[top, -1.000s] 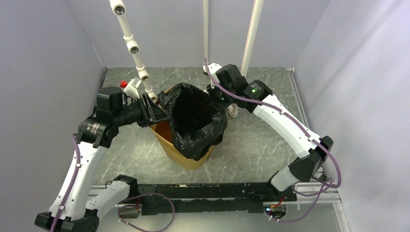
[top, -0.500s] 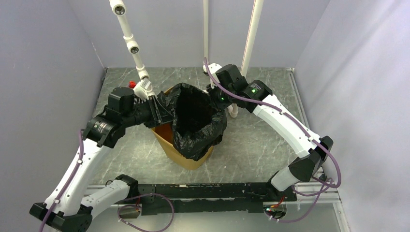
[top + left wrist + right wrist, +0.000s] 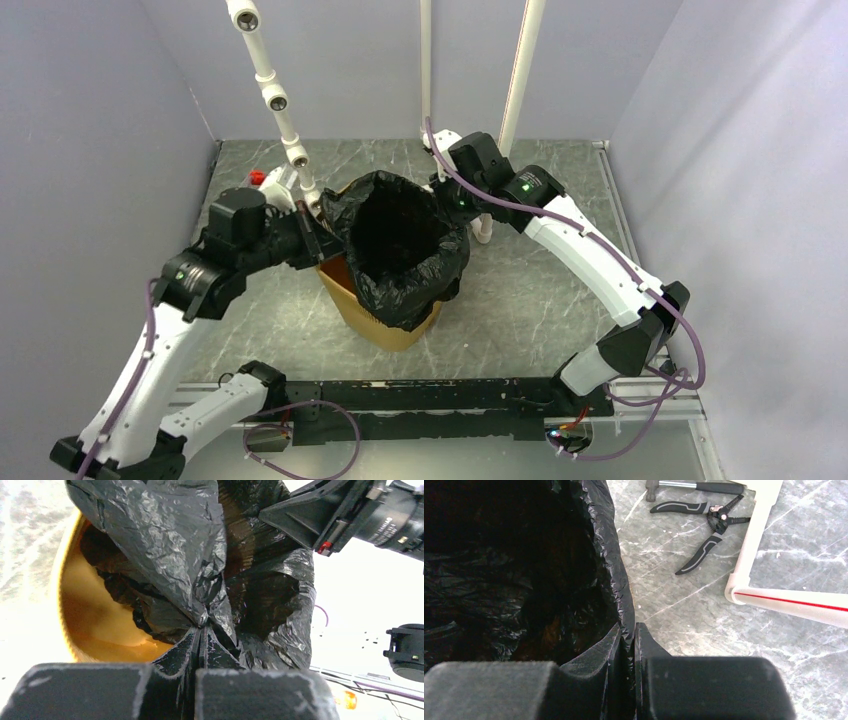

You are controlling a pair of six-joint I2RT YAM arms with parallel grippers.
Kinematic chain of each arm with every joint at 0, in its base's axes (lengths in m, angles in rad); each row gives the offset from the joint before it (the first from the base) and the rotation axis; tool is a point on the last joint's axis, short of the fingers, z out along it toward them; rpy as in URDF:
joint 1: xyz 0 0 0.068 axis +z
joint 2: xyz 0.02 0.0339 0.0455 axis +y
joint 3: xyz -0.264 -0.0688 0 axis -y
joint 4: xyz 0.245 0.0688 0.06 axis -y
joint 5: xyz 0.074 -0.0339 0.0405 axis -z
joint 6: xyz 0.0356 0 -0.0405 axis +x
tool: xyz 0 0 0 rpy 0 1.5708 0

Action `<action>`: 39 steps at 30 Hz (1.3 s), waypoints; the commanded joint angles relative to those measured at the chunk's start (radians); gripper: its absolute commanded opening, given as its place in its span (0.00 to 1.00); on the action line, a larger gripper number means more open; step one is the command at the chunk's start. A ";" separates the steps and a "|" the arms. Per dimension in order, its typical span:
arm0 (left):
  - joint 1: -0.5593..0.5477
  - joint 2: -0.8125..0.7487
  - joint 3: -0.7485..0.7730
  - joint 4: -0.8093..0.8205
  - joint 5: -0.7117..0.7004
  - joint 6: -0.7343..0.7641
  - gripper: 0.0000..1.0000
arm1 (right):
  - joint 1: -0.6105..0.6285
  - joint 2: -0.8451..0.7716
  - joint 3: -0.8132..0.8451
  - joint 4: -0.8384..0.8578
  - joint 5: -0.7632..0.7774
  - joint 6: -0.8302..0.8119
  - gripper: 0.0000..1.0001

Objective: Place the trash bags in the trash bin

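Observation:
The black trash bag point(image 3: 400, 245) sits inside the yellow-orange trash bin point(image 3: 385, 330), its mouth open and its rim draped over the bin's near side. My left gripper point(image 3: 318, 238) is at the bag's left edge. In the left wrist view it point(image 3: 202, 630) is shut on a pinched fold of the bag point(image 3: 165, 540), with the bin's bare inner wall point(image 3: 95, 610) to the left. My right gripper point(image 3: 447, 205) holds the bag's right edge. The right wrist view shows it point(image 3: 628, 630) shut on the film point(image 3: 611, 570).
White pipes point(image 3: 272, 95) point(image 3: 520, 80) rise behind the bin, one close to my left gripper. A pipe foot point(image 3: 774, 600), pliers point(image 3: 709, 525) and a hammer point(image 3: 694, 486) lie on the marble table right of the bin. Purple walls enclose the table on three sides.
My left gripper reached toward the bag's left edge, closed on it and drew back a little to the left. The right arm has not moved.

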 commanded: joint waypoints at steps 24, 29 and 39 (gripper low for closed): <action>-0.003 -0.091 0.108 -0.294 -0.369 0.171 0.02 | -0.014 -0.017 0.004 0.018 0.000 0.000 0.00; -0.003 -0.084 0.135 -0.297 -0.387 0.183 0.02 | -0.014 -0.020 -0.003 0.019 -0.009 -0.008 0.00; -0.003 -0.101 0.134 -0.357 -0.472 0.169 0.02 | -0.013 -0.023 -0.013 0.013 -0.022 -0.030 0.00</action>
